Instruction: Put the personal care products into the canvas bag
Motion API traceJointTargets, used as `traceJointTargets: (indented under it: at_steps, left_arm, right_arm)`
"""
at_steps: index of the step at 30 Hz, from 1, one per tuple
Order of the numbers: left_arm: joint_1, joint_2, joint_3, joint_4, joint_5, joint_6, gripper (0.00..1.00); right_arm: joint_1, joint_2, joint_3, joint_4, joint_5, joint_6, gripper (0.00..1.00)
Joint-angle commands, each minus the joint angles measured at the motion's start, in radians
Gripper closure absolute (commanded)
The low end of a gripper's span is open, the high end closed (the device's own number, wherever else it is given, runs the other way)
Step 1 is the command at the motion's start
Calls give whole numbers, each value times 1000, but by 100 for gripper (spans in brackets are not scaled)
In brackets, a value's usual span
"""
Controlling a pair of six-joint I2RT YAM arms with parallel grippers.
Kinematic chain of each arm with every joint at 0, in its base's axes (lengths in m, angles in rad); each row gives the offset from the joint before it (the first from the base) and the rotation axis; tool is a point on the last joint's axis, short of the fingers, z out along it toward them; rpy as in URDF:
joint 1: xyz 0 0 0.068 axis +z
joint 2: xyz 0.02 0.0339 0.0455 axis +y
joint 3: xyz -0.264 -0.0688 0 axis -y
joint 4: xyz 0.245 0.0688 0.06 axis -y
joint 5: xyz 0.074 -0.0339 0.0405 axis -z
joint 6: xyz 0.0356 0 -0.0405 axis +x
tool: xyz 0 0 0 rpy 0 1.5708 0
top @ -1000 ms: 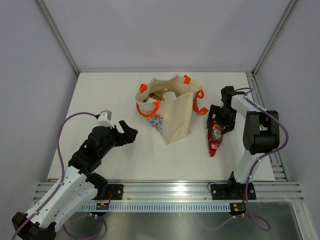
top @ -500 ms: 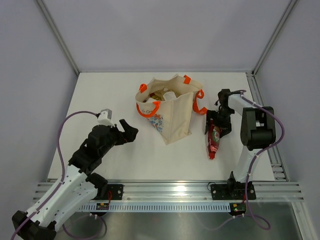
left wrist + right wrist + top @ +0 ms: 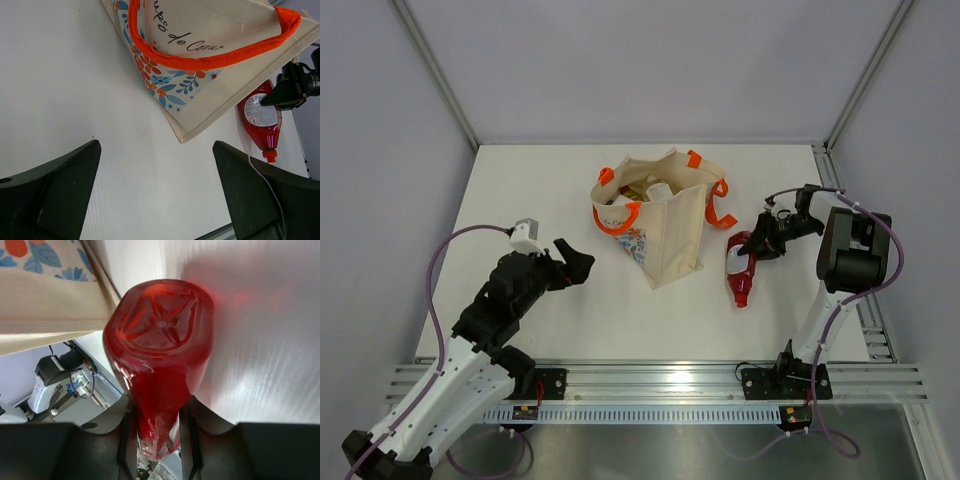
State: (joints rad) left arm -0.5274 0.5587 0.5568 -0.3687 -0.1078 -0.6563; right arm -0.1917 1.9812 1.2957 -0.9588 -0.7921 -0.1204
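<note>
The cream canvas bag (image 3: 670, 225) with orange handles stands open mid-table, its floral side (image 3: 165, 85) facing the left arm. Bottles (image 3: 645, 190) show inside its mouth. A red bottle (image 3: 738, 270) lies on the table just right of the bag, cap toward the near edge. My right gripper (image 3: 761, 245) is shut on its wide end; the right wrist view shows the red bottle (image 3: 160, 340) pinched between both fingers (image 3: 157, 435). My left gripper (image 3: 575, 265) hovers open left of the bag, with only bare table between its fingers (image 3: 156, 190).
The bag's corner (image 3: 182, 137) lies close to the red bottle (image 3: 262, 117). A metal rail (image 3: 660, 380) runs along the table's near edge, and a frame post (image 3: 850, 230) borders the right side behind the right arm.
The right gripper has closed onto the red bottle's wide end, and its wrist has swung out to the right. The bottle has shifted slightly left. The left arm has barely moved.
</note>
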Motion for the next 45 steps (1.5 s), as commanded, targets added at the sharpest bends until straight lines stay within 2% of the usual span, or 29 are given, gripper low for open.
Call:
traceJointTargets:
  at_steps: [1,5,13,17,21,26,29,33,39,40,41,42,43,45]
  left_arm:
    - [3,13,46,43,17,-16,1]
    - [4,30,51,59,36,-19,1]
    - [4,64,71,76,62,0,1]
    - [4,73,57,155,126,6,1]
    - [4,96,43,227,220,7,1]
    - [3,150,51,254,260,9,1]
    - [3,170,58,263,267,11,1]
    - [3,184,71,258,272,23,1]
    - [3,172,71,235,266,26,1]
    - [3,161,68,231,264,26,1]
    - [3,156,63,231,263,24,1]
    - [3,150,54,232,260,23,1]
    - [3,139,51,234,258,18,1]
    - [3,135,42,235,253,18,1]
  right_arm:
    - [-3,4,8,-44,-160,-36,100]
    - [-9,5,-7,-28,-189,-50,100]
    - [-25,-10,-30,-15,-397,-107,100]
    - [-26,-10,-47,-11,-435,-124,100]
    - [-26,-8,-68,86,-317,-55,100]
    - [-11,-42,-70,213,-158,91,100]
    - [23,-53,-38,238,-98,174,95]
    - [64,-55,-3,230,-101,217,80]
    - [84,-82,13,167,-24,124,50]
    - [84,-93,11,160,-9,64,45]
    - [84,-120,11,147,13,42,38]
    - [84,-134,10,141,25,24,14]
    - [86,-160,11,137,39,1,1]
    - [89,-185,14,132,91,1,1]
